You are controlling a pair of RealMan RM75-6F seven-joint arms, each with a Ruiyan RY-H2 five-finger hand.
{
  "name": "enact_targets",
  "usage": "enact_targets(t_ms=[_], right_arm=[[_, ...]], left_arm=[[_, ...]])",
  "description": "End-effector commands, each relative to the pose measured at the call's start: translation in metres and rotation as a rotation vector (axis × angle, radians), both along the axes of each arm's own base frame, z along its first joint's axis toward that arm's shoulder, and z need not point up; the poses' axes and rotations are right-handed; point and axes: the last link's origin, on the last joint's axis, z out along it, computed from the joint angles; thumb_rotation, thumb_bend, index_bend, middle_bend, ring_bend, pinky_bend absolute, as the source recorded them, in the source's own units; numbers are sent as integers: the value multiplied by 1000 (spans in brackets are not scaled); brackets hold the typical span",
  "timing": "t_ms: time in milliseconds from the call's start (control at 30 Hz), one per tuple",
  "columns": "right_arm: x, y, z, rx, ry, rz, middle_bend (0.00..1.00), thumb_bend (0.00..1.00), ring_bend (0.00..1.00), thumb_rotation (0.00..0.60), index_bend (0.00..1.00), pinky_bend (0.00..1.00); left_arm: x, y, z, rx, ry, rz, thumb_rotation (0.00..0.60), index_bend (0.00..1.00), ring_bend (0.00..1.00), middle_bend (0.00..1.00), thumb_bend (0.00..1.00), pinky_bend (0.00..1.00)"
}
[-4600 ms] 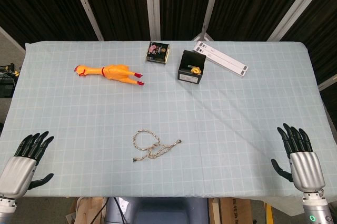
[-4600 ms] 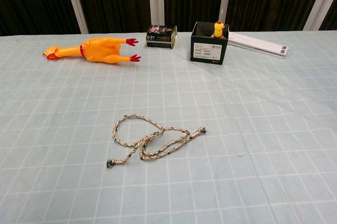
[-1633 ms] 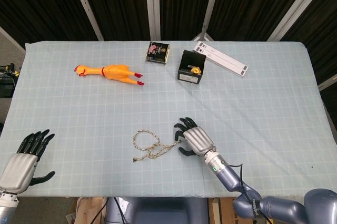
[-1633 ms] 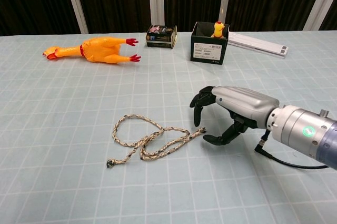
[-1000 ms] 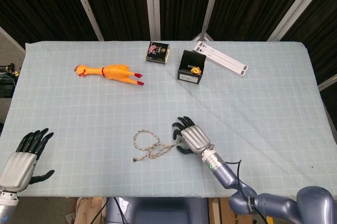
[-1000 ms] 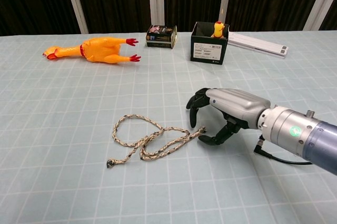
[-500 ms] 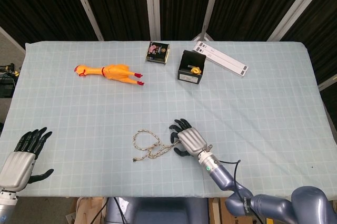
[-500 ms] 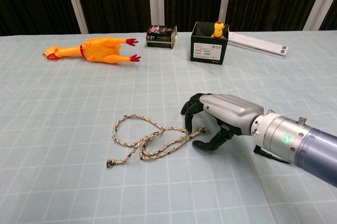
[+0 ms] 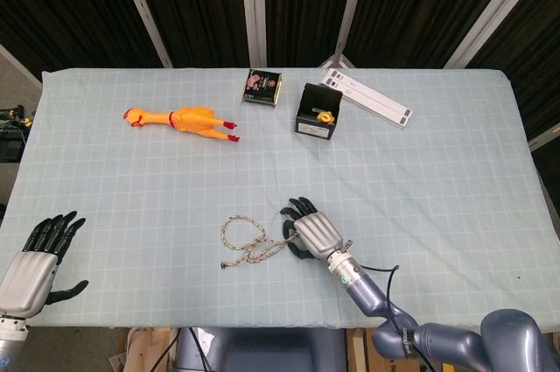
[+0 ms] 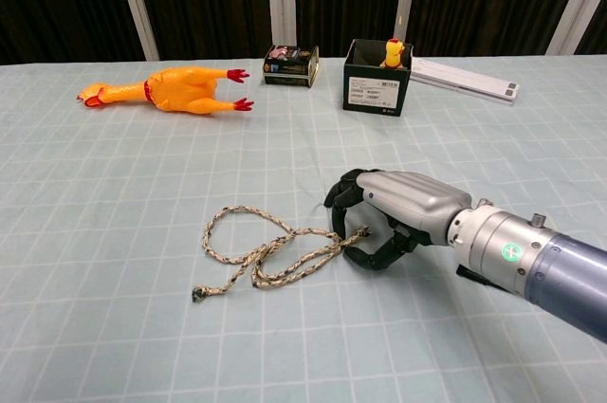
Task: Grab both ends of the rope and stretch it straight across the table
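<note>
The right hand, silver-backed with black fingers, sits at the right end of the braided tan-and-white rope. Its fingers curl down around that frayed tip, thumb hooked beneath; whether the tip is actually pinched cannot be told. The placement suits the first grab, judged not yet secured.

The rope lies slack on the pale blue checked tablecloth, looped and doubled to the left of that hand, its knotted far end free.

The left hand waits well left of the rope at the near table edge, fingers spread, holding nothing. Presumably it takes the knotted end next.
</note>
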Motion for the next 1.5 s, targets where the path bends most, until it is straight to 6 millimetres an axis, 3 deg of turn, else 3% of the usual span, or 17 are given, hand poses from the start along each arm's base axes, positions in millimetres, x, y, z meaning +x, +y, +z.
enact_targets(t_ms=[33,1067,1500], right_arm=[[1,1,0,0,-2,1,234,459,8,600,530,0],[-1,7,2,2,8,-15,240,516,9,600,559,0],[-6,3,26,-65,-43,-62,241,516,8,600,562,0]], left_arm=[[0,0,0,0,-1,0,600,18,0,0,32,0],[0,-2,3,5,-6,4,600,18,0,0,32,0],[2,-3,0,-4,-6,11,600,20,0,0,32,0]])
